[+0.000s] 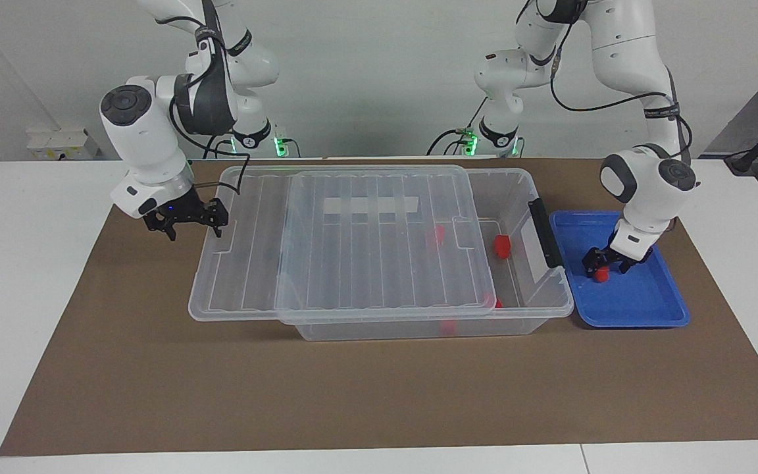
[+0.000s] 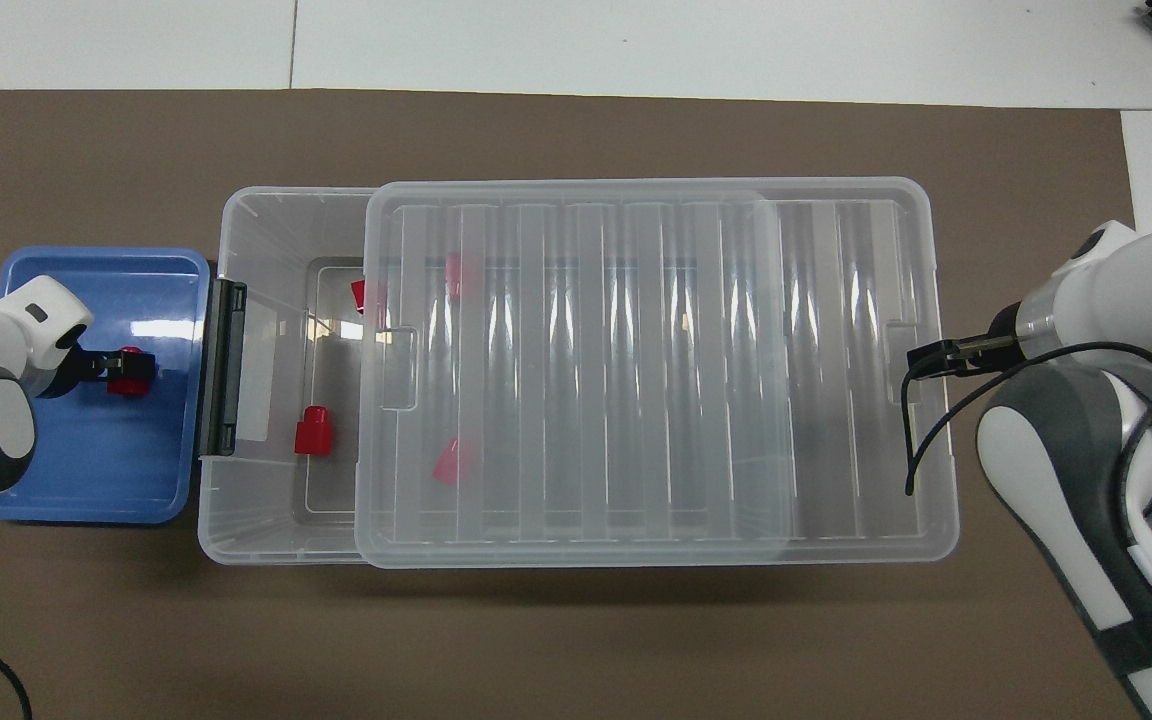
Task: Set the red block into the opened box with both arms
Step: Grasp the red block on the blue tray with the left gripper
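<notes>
Left gripper (image 1: 606,265) low, straddling red block (image 1: 601,276)

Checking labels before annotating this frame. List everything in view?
box: 1, clear plastic, middle of the mat, partly uncovered at the left arm's end
lid: 1, clear and ribbed, lying on the box, overhanging it at the right arm's end
latch handle: 1, black, on the box's end wall beside the tray
tray: 1, blue, beside the box at the left arm's end
red block: 1, red, in the tray
blocks in the box: 4, red, one uncovered, three seen at least partly through the lid
mat: 1, brown, on the table
table: 1, white
left gripper: 1, black, at the red block in the tray
right gripper: 1, black, at the lid's overhanging edge
</notes>
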{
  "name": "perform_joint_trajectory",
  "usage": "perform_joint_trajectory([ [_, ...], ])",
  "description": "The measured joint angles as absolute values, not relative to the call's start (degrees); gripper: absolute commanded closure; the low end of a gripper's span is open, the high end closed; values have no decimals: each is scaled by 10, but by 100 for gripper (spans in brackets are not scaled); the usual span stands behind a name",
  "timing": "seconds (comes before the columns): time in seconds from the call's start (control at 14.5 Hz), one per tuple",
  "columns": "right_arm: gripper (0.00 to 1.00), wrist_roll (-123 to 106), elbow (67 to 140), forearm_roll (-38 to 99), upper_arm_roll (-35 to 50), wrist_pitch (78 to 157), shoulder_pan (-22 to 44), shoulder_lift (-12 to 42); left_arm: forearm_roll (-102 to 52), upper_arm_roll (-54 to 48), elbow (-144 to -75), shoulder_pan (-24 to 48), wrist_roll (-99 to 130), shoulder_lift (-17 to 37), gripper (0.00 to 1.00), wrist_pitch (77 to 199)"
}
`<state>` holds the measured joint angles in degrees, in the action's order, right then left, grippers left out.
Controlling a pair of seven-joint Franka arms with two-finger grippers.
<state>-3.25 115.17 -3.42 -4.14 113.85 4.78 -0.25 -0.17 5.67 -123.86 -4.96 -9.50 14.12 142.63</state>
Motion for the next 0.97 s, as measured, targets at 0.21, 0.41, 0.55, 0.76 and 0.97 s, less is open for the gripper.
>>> perform_joint_trajectory([
  [0.21, 0, -51, 1152, -36, -54, 1135, 48, -3, -2, 54, -1239, -49, -91, 137, 100, 1426],
  [0.41, 0, -64, 1152, -37, -63, 1135, 47, -3, -2, 55, -1239, -49, -92, 131, 100, 1423],
  [0.55, 0, -69, 1151, -37, -66, 1135, 47, -4, -2, 55, -1239, -49, -92, 132, 100, 1423],
  [0.76, 0, -70, 1151, -38, -67, 1134, 47, -4, -2, 55, -1239, -49, -92, 132, 100, 1423],
  [0.97, 0, -70, 1151, -39, -67, 1134, 47, -4, -2, 51, -1230, -49, -91, 127, 100, 1396],
])
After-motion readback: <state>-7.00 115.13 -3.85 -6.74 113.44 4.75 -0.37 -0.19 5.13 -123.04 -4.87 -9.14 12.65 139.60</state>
